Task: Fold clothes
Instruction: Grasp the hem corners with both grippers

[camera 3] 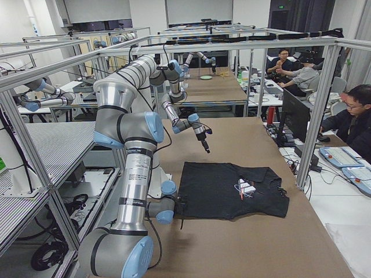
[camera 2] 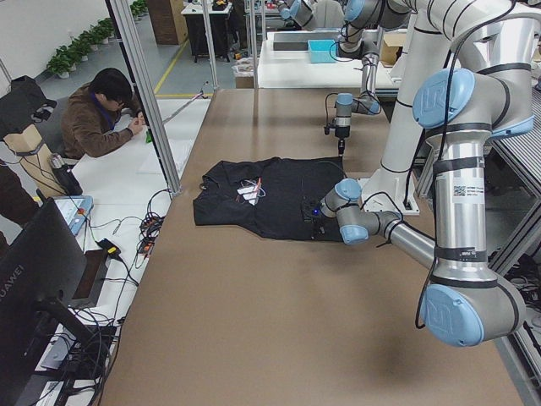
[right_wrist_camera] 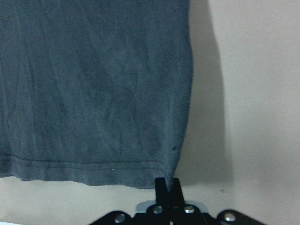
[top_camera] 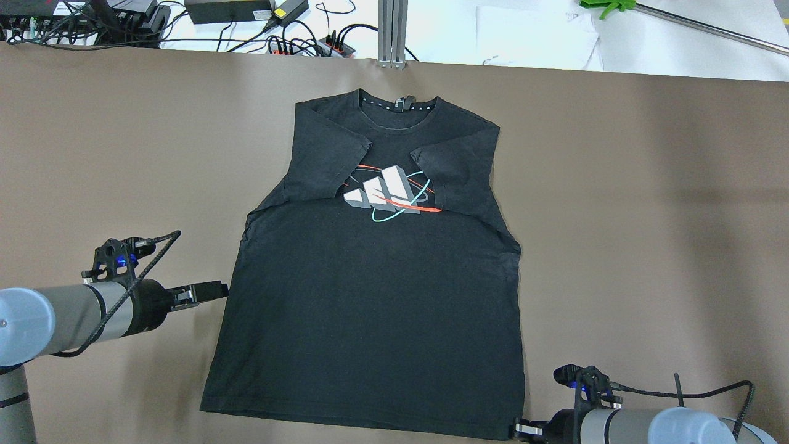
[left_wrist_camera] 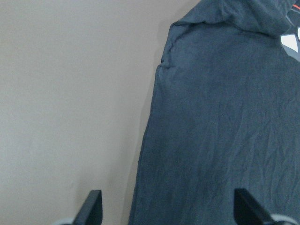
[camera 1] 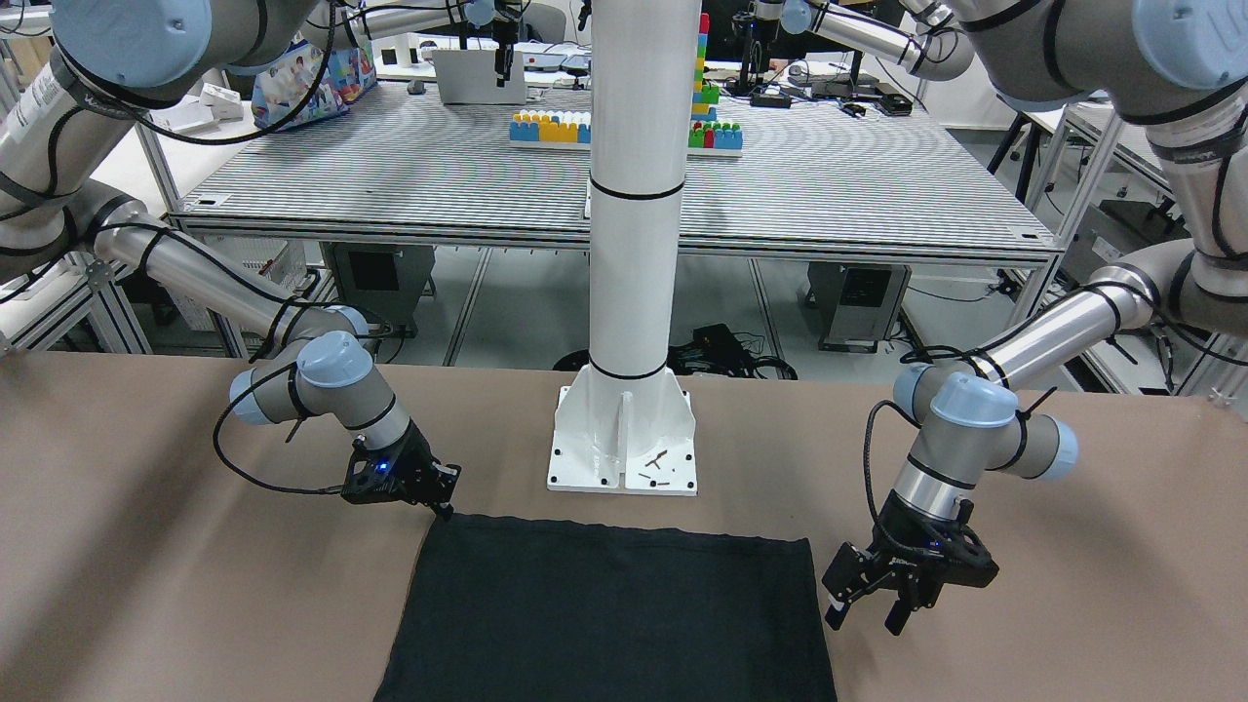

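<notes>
Black T-shirt (top_camera: 376, 296) lies flat on the tabletop (top_camera: 92, 154), hem nearest the white pillar base (camera 1: 624, 458). Your right tool (right_wrist_camera: 168, 183) pinches one hem corner; bring the wide-open left tool (camera 1: 866, 614) toward that base to the other corner, then lift both evenly.

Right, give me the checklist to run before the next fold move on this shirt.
1. Sleeves folded in over the chest of the T-shirt: ok.
2. Body lying flat on the table: ok.
3. Right gripper shut at the hem corner: ok.
4. Fabric actually pinched in it: ok.
5. Left gripper gripping fabric: not ok. It is open, with the side edge between its fingers.
6. Left gripper at its own hem corner: not ok. It sits partway up the side edge.
</notes>
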Robot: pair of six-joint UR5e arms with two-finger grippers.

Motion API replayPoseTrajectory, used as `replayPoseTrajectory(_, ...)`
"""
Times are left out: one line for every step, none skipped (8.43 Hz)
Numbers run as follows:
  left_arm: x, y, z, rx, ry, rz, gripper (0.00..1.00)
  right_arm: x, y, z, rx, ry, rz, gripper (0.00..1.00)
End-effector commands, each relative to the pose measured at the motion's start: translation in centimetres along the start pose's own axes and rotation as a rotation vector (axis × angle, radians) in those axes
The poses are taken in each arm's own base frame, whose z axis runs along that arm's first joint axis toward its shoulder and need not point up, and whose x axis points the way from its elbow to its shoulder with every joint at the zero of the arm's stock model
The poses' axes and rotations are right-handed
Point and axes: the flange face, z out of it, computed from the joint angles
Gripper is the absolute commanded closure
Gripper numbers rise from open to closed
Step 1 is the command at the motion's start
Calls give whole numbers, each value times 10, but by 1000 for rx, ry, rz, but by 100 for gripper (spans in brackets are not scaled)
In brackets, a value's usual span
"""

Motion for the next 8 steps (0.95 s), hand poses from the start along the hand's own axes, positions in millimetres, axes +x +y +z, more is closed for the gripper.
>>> replayPoseTrajectory(17, 44, -1, -8, 33, -11, 0, -17, 2, -23, -8, -50, 16, 100)
replayPoseTrajectory(11, 46, -2, -9, 23, -8, 0, -19, 2, -25, -8, -55, 16, 100)
replayPoseTrajectory(0, 61, -4, -10, 26, 10, 0, -17, -2, -27, -4, -51, 20, 100)
replayPoseTrajectory(-11, 86, -2, 4, 27, 38, 0, -14, -7, -30, -5, -47, 26, 100)
replayPoseTrajectory(-13, 97, -2, 2, 25, 45, 0, -13, -15, -35, -4, -49, 33, 100)
replayPoseTrajectory(-23, 115, 0, -23, 7, 52, 0, -13, -21, -39, -8, -51, 36, 100)
replayPoseTrajectory(-22, 129, 0, -19, 9, 55, 0, -14, -21, -41, -12, -54, 35, 100)
replayPoseTrajectory(-22, 143, 1, -26, 9, 61, 0, -15, -21, -40, -12, -56, 34, 100)
